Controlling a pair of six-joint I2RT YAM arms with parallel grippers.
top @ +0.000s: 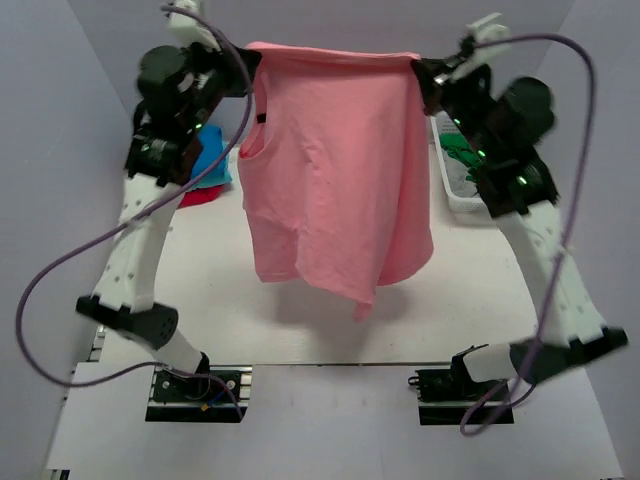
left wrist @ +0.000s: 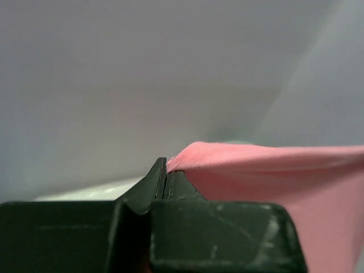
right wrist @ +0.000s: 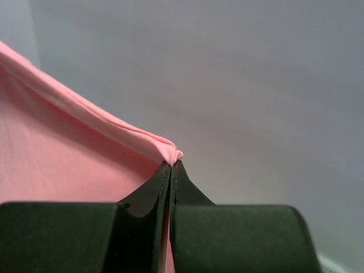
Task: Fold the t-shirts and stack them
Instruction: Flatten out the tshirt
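The salmon-pink t-shirt (top: 335, 170) hangs in the air between both arms, stretched along its top edge, its neck opening at the left and its lower edge hanging free above the table. My left gripper (top: 250, 62) is shut on the shirt's top left corner; in the left wrist view (left wrist: 166, 170) the pink cloth (left wrist: 273, 170) runs off to the right. My right gripper (top: 425, 72) is shut on the top right corner; in the right wrist view (right wrist: 172, 165) the pink cloth (right wrist: 57, 159) runs off to the left. Blue (top: 212, 160) and red (top: 203, 194) shirts lie on the table behind the left arm.
A white bin (top: 458, 182) at the back right holds green cloth (top: 460, 155). The white table (top: 330, 320) lies under the hanging shirt. Grey walls close in the back and sides. Purple cables loop from both arms.
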